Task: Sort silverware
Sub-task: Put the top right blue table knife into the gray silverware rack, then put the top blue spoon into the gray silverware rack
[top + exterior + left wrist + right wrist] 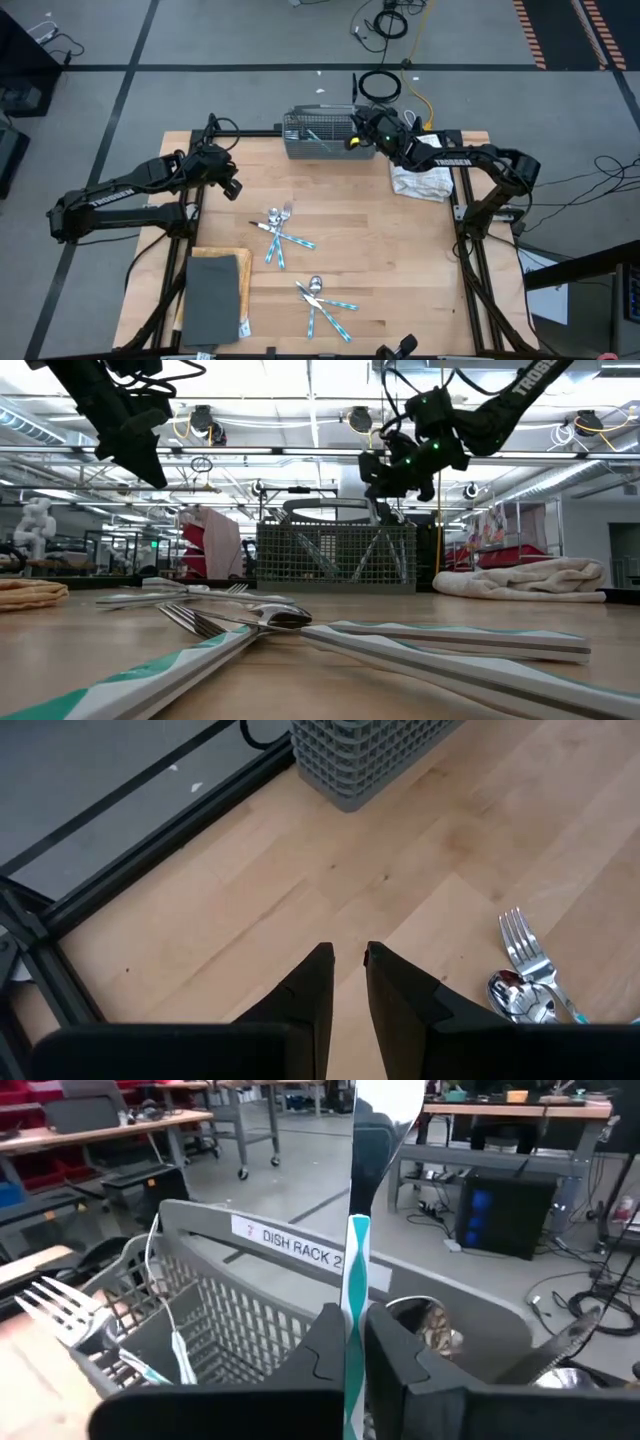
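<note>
From above, silverware with shiny heads and light blue patterned handles lies in two loose clusters mid-tabletop; the right tool hovers at the grey mesh basket on the far edge, beside a white towel. The left tool waits at the left. The right wrist view shows the right tool clamped on a striped-handled piece above the basket, where a fork stands. In the left wrist view, the left tool's fingers are nearly together, holding nothing.
</note>
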Controlling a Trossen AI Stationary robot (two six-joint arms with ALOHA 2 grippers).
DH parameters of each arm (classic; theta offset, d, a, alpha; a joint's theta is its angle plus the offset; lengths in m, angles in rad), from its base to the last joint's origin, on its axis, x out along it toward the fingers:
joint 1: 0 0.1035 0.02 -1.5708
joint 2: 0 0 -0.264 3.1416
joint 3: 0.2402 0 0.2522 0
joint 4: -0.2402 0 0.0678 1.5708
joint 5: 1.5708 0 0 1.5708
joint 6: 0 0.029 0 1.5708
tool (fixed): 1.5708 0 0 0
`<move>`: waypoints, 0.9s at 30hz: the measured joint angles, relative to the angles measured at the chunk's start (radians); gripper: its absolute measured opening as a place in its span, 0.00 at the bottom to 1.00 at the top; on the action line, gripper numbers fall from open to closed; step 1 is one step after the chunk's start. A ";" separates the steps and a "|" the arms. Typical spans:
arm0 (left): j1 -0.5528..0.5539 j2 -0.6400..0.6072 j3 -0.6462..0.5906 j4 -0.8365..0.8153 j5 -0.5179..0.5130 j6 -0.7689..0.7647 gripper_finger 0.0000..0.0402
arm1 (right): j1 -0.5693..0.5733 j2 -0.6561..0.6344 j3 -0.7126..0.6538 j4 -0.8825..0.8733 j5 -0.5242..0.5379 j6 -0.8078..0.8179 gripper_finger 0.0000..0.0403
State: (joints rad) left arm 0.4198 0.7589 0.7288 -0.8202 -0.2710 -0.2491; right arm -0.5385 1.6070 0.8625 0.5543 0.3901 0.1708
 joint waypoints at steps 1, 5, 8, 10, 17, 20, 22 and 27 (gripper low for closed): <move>0.000 0.000 0.000 0.000 -0.001 0.000 0.17 | 0.000 0.000 0.000 -0.005 -0.001 -0.001 0.00; 0.000 0.000 0.000 0.000 -0.019 -0.001 0.17 | 0.001 0.013 0.000 -0.010 -0.005 -0.021 0.05; 0.000 0.000 0.000 0.001 -0.022 -0.003 0.17 | 0.001 0.025 0.001 -0.001 -0.005 -0.022 0.10; 0.000 0.000 0.000 0.001 -0.023 -0.006 0.17 | 0.001 0.041 0.000 -0.010 -0.023 -0.013 0.15; 0.000 0.000 0.000 0.001 -0.021 -0.006 0.17 | 0.002 0.060 0.000 -0.004 -0.085 0.021 0.29; -0.001 0.000 0.000 0.003 0.018 0.027 0.17 | 0.003 0.060 0.003 0.006 -0.085 0.025 0.33; -0.001 0.000 0.000 0.006 0.089 0.069 0.17 | 0.003 0.060 0.014 0.013 -0.107 0.033 0.35; -0.044 0.000 0.001 0.074 0.325 0.239 0.17 | 0.010 0.040 0.056 0.018 -0.199 0.045 0.38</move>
State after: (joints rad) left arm 0.3758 0.7589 0.7299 -0.7461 0.0539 -0.0105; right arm -0.5290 1.6471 0.9184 0.5720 0.1911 0.2157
